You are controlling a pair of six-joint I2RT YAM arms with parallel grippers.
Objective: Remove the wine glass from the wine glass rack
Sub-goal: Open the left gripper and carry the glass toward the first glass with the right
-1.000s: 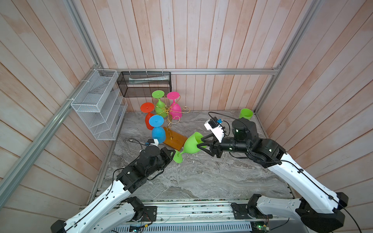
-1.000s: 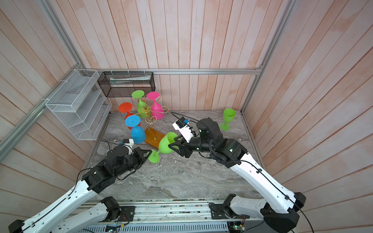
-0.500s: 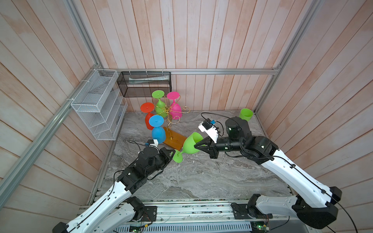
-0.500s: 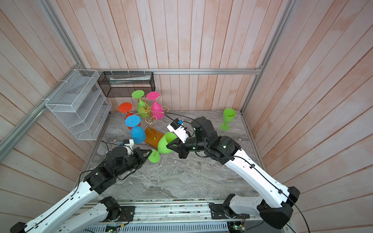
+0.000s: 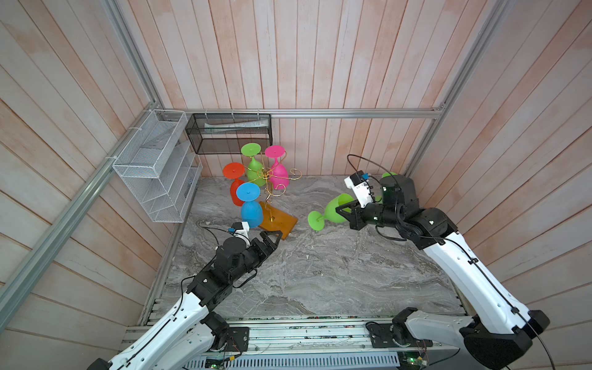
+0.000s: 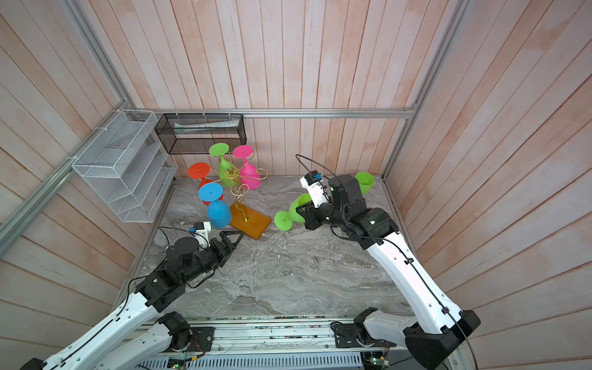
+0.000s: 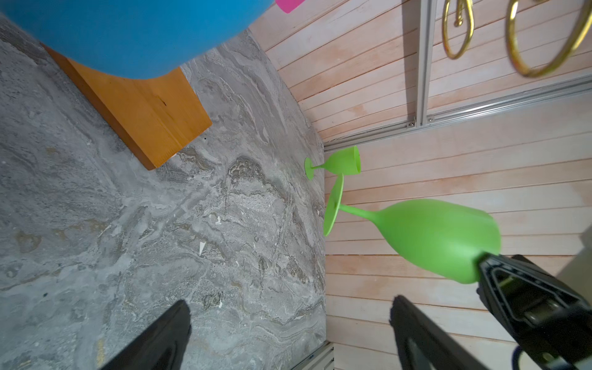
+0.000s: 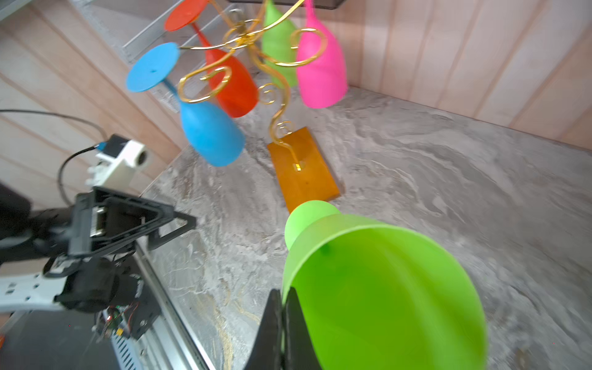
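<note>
Both top views: right hand (image 5: 344, 212) clamped on green wine glass (image 5: 330, 214) rim, glass sideways, clear of wine glass rack (image 5: 282, 222); spare green glass (image 6: 364, 183) half hidden behind arm. Left wrist: left hand (image 7: 290, 302) spread wide, fingers (image 7: 160, 336) cropped. Right wrist: bowl blurred.

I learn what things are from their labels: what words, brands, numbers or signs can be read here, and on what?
Nothing here can be read.
Pale packet in the black mesh basket: faint printing, too small to read.
White camera box: tiny dark marks, too blurred to read.
Glass rack: no marking seen.
</note>
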